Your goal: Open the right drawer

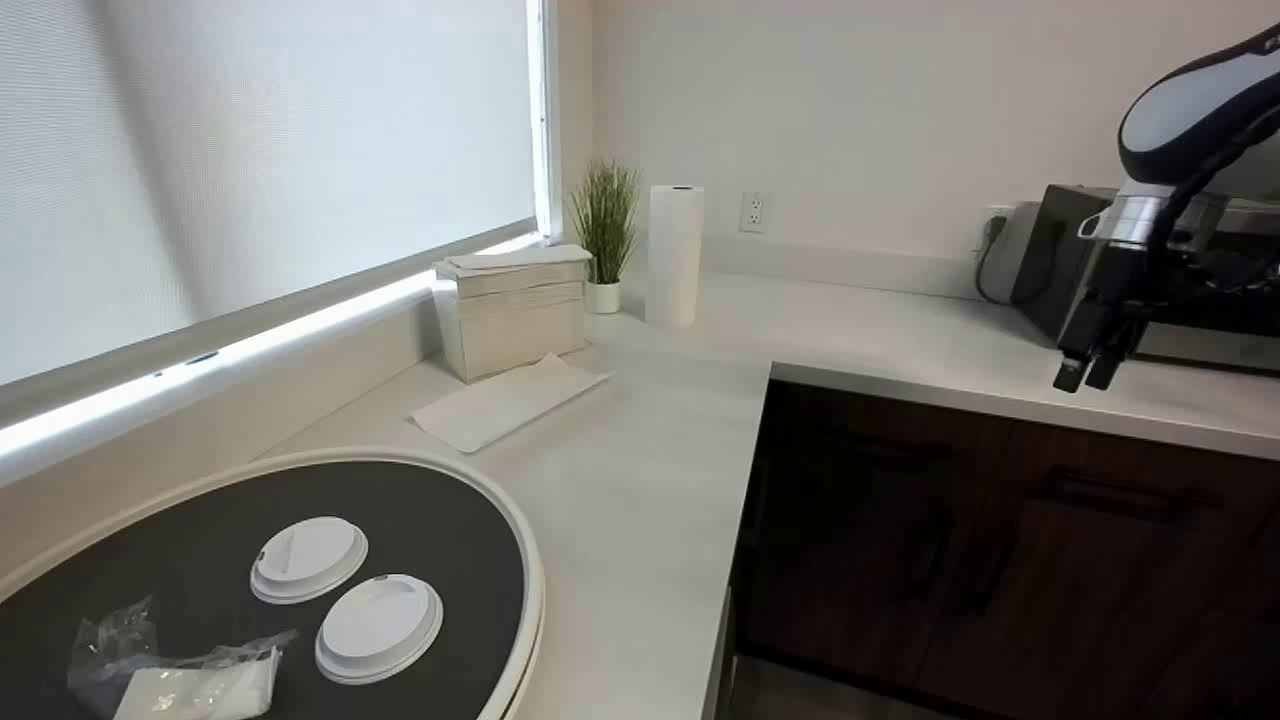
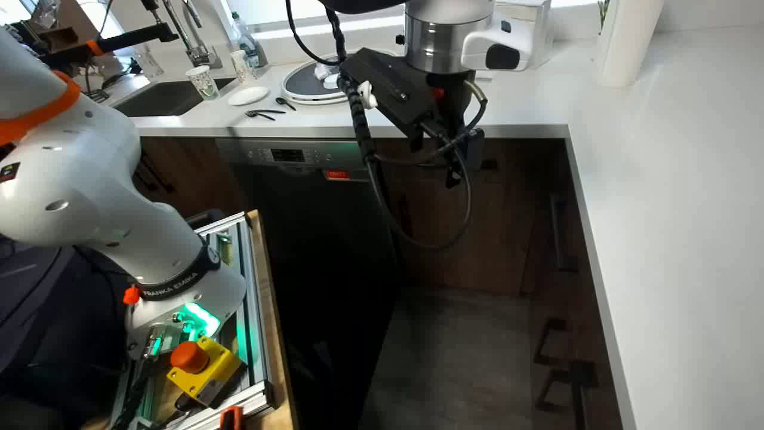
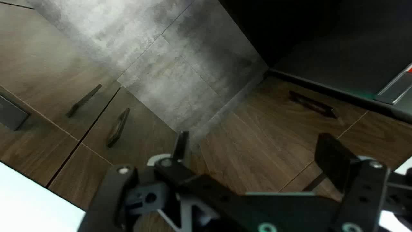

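The hand (image 1: 1086, 374) hangs in the air, and its two fingers (image 3: 331, 159) stand wide apart. The right drawer (image 1: 1120, 460) is closed, just under the white bench (image 1: 880, 330), beside the matching dark brown drawer front (image 1: 880, 415). In the wrist view, its handle (image 3: 12, 112) appears at the left edge.

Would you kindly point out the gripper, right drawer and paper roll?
Gripper (image 3: 254, 143), wrist view: midway between fingertips.
Right drawer (image 1: 1128, 496), in an exterior view: its handle.
Paper roll (image 1: 676, 257), in an exterior view: its side.
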